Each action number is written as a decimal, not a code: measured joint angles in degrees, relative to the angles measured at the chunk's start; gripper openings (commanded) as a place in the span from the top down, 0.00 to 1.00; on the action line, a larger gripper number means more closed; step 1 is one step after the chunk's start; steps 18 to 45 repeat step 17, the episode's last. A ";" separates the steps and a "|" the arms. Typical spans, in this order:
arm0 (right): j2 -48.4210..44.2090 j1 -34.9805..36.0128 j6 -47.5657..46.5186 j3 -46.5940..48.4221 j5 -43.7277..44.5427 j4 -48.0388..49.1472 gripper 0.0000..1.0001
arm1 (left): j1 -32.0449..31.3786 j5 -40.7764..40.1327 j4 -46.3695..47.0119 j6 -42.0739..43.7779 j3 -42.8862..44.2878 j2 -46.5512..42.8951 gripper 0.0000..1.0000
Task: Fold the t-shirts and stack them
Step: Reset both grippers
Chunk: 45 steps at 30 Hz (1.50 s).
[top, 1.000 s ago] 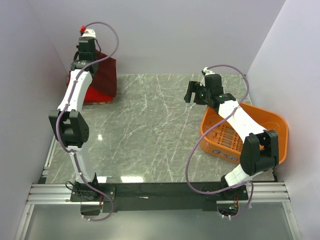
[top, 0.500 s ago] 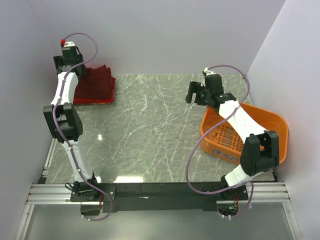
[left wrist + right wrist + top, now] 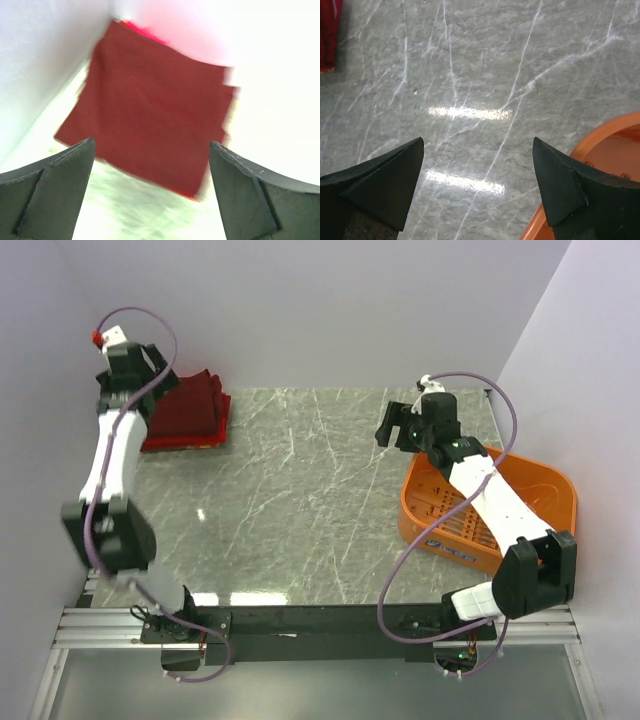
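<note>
The t-shirts (image 3: 190, 415) lie folded in a stack at the table's back left corner, against the walls. In the left wrist view the dark maroon tee (image 3: 150, 100) is on top, with a bright red edge (image 3: 205, 194) showing beneath it. My left gripper (image 3: 150, 375) (image 3: 151, 143) hangs above the stack, open, with nothing between its fingers. My right gripper (image 3: 392, 425) (image 3: 477, 141) hovers open and empty over bare marble, just left of the basket.
An orange plastic basket (image 3: 545, 485) (image 3: 615, 135) stands at the right side of the grey marble table (image 3: 300, 500). Lilac walls close in the left, back and right sides. A strip of red cloth (image 3: 327, 35) shows at the right wrist view's top left.
My left gripper opened and let go of the maroon tee, which now lies flat on the stack. The left arm drew back leftward. The right arm shifted slightly right.
</note>
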 measured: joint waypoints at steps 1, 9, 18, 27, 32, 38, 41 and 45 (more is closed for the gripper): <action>-0.72 0.00 0.33 -0.96 -0.26 0.81 0.04 | -1.09 0.17 2.03 -1.88 -4.28 -4.31 0.01; -7.02 0.04 2.99 -7.50 -1.46 4.33 0.02 | -25.27 -1.75 10.03 -12.96 -29.53 -26.95 0.01; -12.94 0.07 4.90 -13.62 0.02 7.10 0.02 | -28.00 -4.96 6.08 -18.95 -37.29 -27.17 0.01; -12.94 0.07 4.90 -13.62 0.02 7.10 0.02 | -28.00 -4.96 6.08 -18.95 -37.29 -27.17 0.01; -12.94 0.07 4.90 -13.62 0.02 7.10 0.02 | -28.00 -4.96 6.08 -18.95 -37.29 -27.17 0.01; -12.94 0.07 4.90 -13.62 0.02 7.10 0.02 | -28.00 -4.96 6.08 -18.95 -37.29 -27.17 0.01; -12.94 0.07 4.90 -13.62 0.02 7.10 0.02 | -28.00 -4.96 6.08 -18.95 -37.29 -27.17 0.01; -12.94 0.07 4.90 -13.62 0.02 7.10 0.02 | -28.00 -4.96 6.08 -18.95 -37.29 -27.17 0.01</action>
